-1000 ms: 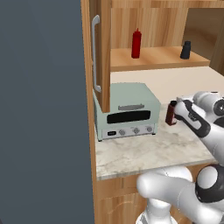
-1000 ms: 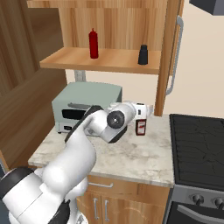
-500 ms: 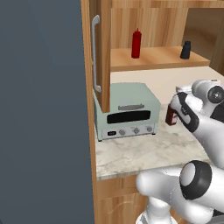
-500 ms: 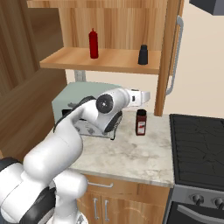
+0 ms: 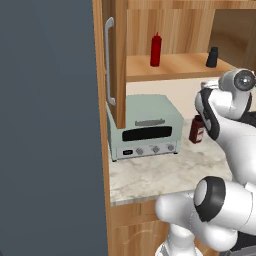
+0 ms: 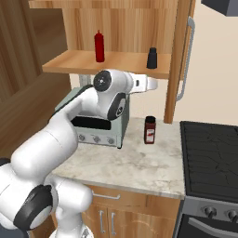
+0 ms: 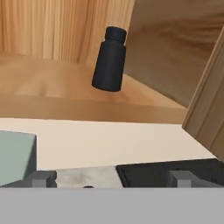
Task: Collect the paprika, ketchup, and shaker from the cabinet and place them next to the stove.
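You had a pale marbled desk [image 6: 139,165] on wooden base cupboards [image 6: 111,218], a pale green toaster oven [image 5: 145,127] against a cream wall [image 6: 216,69], and a dark grey panel [image 5: 47,130] at your left.

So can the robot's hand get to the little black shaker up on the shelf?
Probably yes. The shaker stands on the open cabinet shelf, the door is swung aside, and the gripper faces it with jaws open and nothing between.
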